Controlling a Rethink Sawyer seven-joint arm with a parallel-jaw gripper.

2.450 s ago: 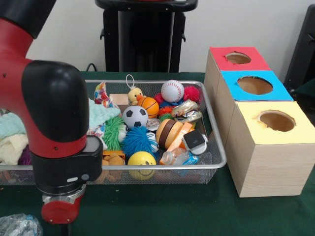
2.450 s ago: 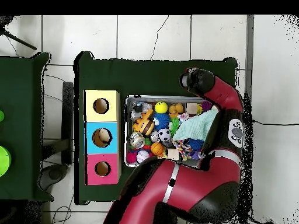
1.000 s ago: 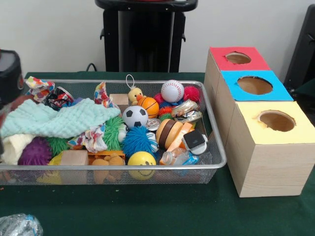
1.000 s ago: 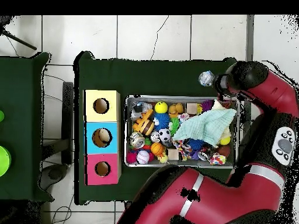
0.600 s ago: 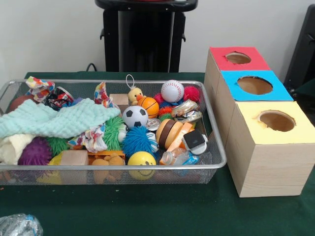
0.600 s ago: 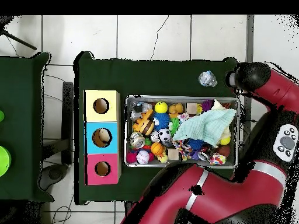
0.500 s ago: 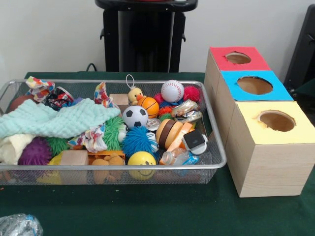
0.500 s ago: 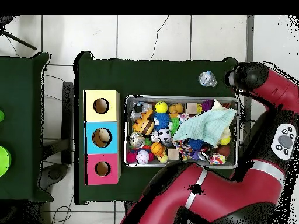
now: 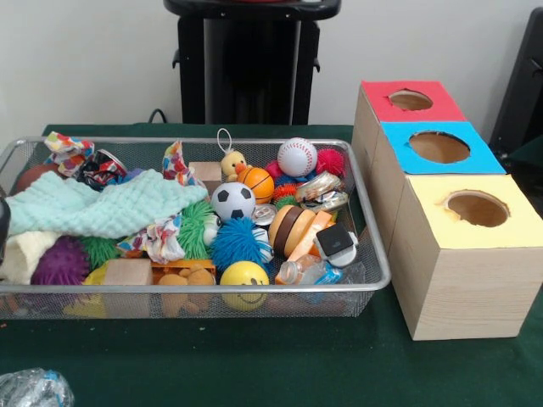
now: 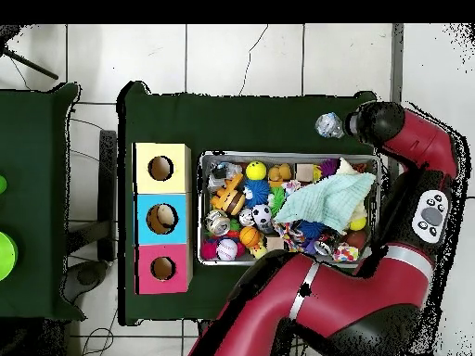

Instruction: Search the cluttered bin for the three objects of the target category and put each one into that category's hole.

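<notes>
A wire bin (image 9: 373,254) holds a heap of toys: baseball (image 9: 297,156), soccer ball (image 9: 232,202), small basketball (image 9: 257,183), yellow smiley ball (image 9: 244,275), spiky balls, a duck (image 9: 232,163) and a mint cloth (image 9: 93,208). Beside it stand three boxes with round holes, red (image 9: 377,106), blue (image 9: 399,153) and yellow (image 9: 433,220). In the overhead view the arm's black end (image 10: 366,123) hangs off the bin's corner (image 10: 376,158), next to a crumpled clear plastic piece (image 10: 328,124) on the green table. The gripper is hidden under that end. Only a dark sliver of arm (image 9: 2,229) shows in the front view.
The red arm (image 10: 422,213) curls round the bin's side opposite the boxes. The crumpled plastic (image 9: 30,388) lies on the table in front of the bin. A plastic bottle (image 9: 310,271), a can (image 9: 322,188) and wooden blocks (image 9: 129,272) lie among the toys.
The arm swung away from the bin's front and out past its end, then came back a little toward the crumpled plastic. The bin's contents have not moved.
</notes>
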